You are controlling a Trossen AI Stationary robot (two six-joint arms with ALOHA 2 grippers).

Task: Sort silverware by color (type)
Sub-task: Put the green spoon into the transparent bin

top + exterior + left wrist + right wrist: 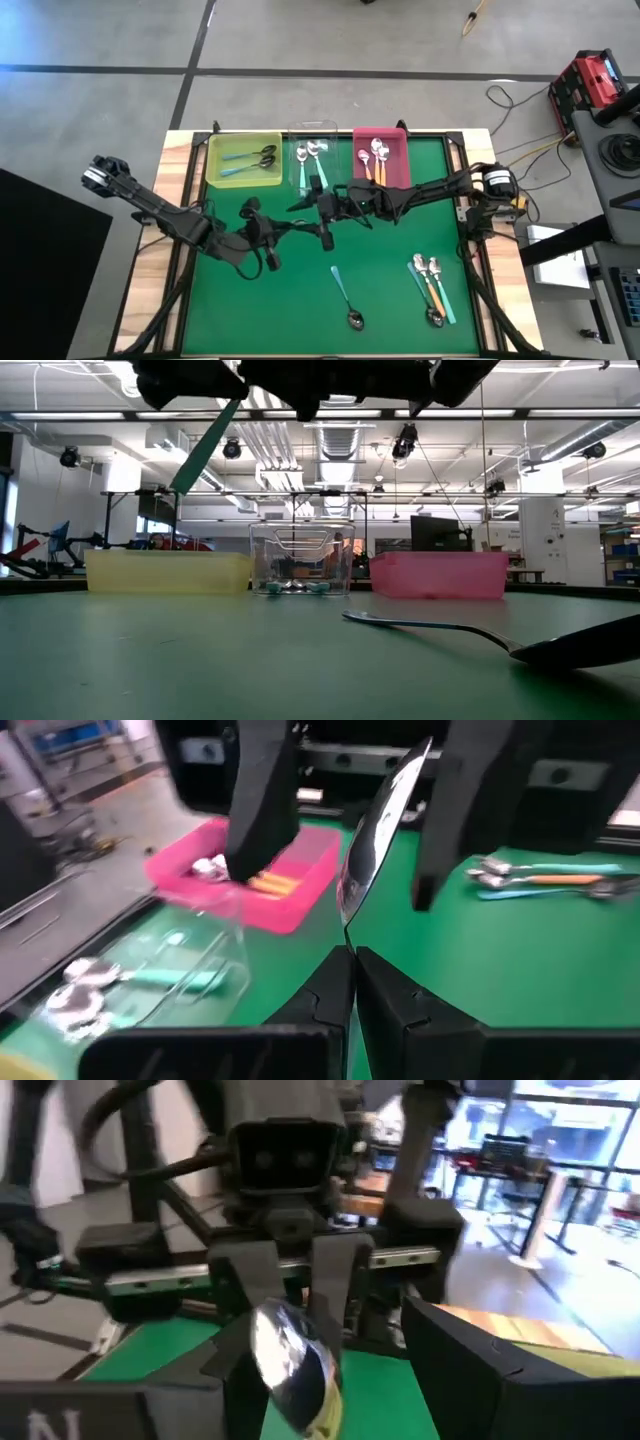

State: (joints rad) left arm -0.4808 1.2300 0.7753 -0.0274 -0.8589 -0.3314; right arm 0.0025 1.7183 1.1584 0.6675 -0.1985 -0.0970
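Both arms meet over the middle of the green tabletop (pixel 400 250), just in front of the three bins.

Left hand (pixel 352 955): fingers pressed together, clamped on the neck of a silver-bowled spoon (pixel 372 840), just below the bowl. The spoon stands up from the grip, bowl facing the right arm's camera (pixel 290 1355). In the low view its teal handle (pixel 205 448) hangs tilted above the yellow bin.

Right hand (pixel 345 815): fingers spread wide, one on each side of the spoon bowl, not touching it as far as the left wrist view shows.

Bins along the far edge of the tabletop:
- yellow bin (pixel 215 160): teal-handled spoons with dark bowls (pixel 250 157).
- clear bin (pixel 330 128): teal-handled spoons with silver bowls (pixel 310 153).
- pink bin (pixel 400 170): orange-handled spoons with silver bowls (pixel 374 158).

Loose on the tabletop: one teal-handled spoon (pixel 346 298) near the front centre; a small cluster of orange and teal spoons (pixel 432 287) at the front right, lying close together.
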